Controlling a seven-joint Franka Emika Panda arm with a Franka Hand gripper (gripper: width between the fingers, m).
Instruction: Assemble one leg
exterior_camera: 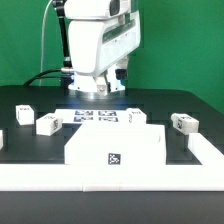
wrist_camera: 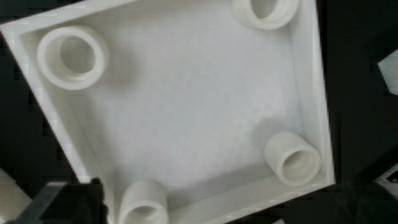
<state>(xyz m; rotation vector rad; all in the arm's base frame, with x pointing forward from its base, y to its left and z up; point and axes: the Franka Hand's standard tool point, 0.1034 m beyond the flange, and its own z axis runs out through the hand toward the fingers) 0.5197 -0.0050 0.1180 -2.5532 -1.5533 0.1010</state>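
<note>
The white square panel (exterior_camera: 115, 148) with round corner sockets lies at the front of the table. It fills the wrist view (wrist_camera: 187, 100), hollow side up. Several small white legs with tag marks lie around it: two at the exterior view's left (exterior_camera: 24, 113) (exterior_camera: 47, 123), one behind the panel (exterior_camera: 136, 117) and one at the right (exterior_camera: 182, 123). My gripper (exterior_camera: 100, 90) hangs behind the panel, over the marker board (exterior_camera: 98, 118), and holds nothing that I can see. Its fingers do not show clearly in either view.
A white rim (exterior_camera: 110, 178) runs along the table's front edge. A green wall stands behind the arm. Black table surface shows between the legs and the panel.
</note>
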